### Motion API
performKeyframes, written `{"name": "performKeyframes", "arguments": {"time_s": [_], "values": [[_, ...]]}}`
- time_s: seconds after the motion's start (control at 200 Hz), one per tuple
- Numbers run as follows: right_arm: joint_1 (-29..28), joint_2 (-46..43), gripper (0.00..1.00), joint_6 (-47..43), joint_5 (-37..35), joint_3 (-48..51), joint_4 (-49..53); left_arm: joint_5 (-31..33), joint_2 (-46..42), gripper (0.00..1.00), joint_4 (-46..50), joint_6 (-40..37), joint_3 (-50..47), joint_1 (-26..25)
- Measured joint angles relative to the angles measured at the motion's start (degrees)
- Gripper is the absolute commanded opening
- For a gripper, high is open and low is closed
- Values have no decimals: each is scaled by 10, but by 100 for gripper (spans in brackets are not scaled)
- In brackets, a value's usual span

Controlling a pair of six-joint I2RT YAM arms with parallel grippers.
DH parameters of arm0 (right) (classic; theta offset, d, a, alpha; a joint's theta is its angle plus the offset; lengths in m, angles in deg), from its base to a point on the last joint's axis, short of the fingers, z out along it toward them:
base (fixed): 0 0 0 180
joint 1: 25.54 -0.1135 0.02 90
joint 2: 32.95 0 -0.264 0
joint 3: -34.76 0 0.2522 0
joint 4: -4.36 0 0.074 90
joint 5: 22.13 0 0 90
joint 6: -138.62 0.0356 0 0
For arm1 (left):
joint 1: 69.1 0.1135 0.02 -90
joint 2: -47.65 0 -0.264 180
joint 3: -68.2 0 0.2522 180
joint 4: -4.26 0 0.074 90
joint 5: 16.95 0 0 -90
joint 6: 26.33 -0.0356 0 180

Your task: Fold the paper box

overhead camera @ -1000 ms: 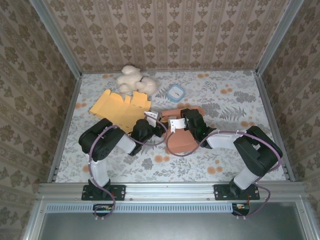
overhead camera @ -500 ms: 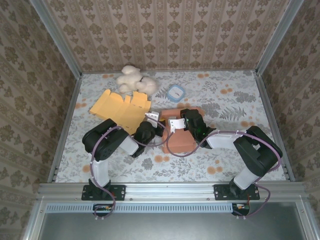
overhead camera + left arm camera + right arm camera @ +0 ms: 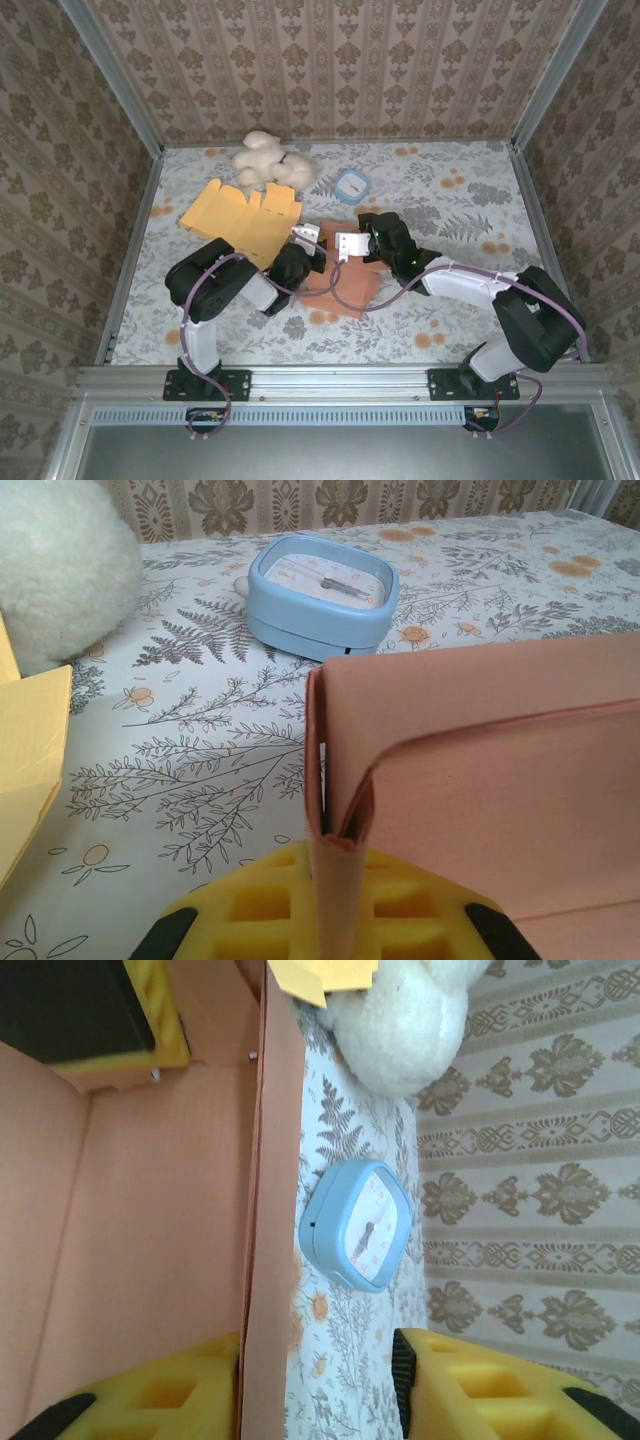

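Two robot arms reach from the near edge of a flowered table [image 3: 460,320] and meet at an orange paper box [image 3: 345,290], partly raised, near the middle. The left claw [image 3: 335,910] is closed, pinching the folded corner of one upright box wall between its yellow pads. The right claw [image 3: 318,1400] is open. A thin box wall stands between its fingers, against one pad and clear of the other, so it holds nothing. Just beyond the box, to the left, a flat yellow card sheet [image 3: 240,215] lies unfolded. Farther back sit a small blue clock [image 3: 320,595] and a white plush toy [image 3: 268,160], near the patterned back wall. The main risk seems to be that only one claw grips the box. A pull from the left could swing or drag the light box, crease the thin card in the wrong place, or slip the corner out. An unsupported wall may also spring flat again.
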Motion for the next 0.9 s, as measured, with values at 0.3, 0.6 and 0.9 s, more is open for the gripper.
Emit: {"name": "performKeyframes", "arguments": {"time_s": [0.3, 0.6, 0.9], "values": [[35, -79, 49, 164, 116, -12, 75, 4, 0, 2, -37, -40, -15, 0], [50, -106, 49, 332, 152, -3, 59, -26, 0, 1, -40, -81, -17, 0], [58, -72, 48, 492, 153, -4, 62, -99, 2, 2, -51, -119, -17, 0]]}}
